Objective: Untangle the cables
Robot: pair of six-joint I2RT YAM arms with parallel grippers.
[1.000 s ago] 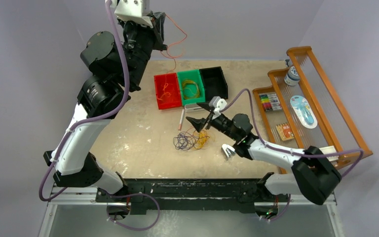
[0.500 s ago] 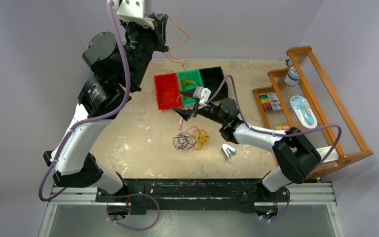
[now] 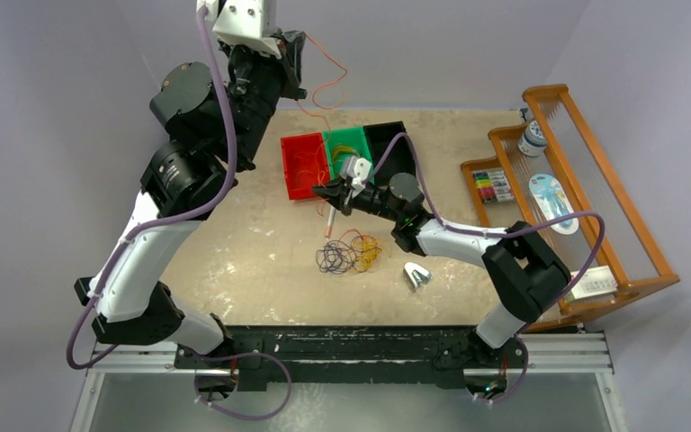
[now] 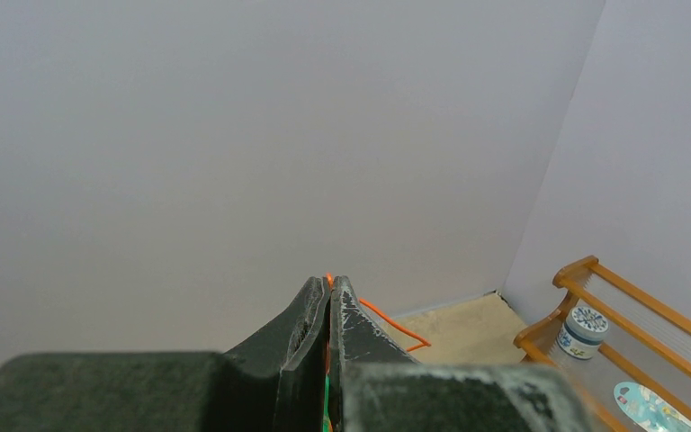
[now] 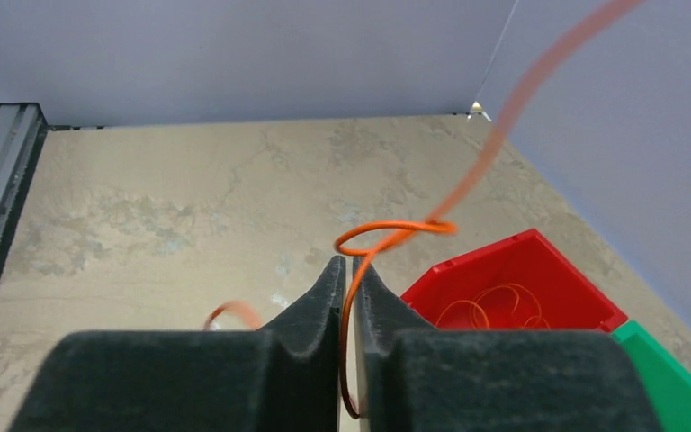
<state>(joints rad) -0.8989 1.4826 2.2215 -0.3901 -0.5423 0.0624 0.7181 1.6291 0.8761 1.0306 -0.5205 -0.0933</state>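
Well, the left end effector (image 3: 293, 47), high in the upper left of the overhead view, is clamped shut on a red-orange cable (image 3: 328, 85). At centre frame the right end effector (image 3: 331, 191), beside the red bin (image 3: 286, 171), pinches that cable lower down. Other cables (image 3: 349, 254) lie tangled on the table (image 3: 234, 243) just below centre.

Glossy red plastic bin (image 5: 513, 265), smooth varnished wooden rack (image 3: 544, 92)

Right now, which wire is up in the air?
The orange wire, pinched by the left gripper up high and the right gripper lower down. The purple wire and yellow wire lie tangled on the table.
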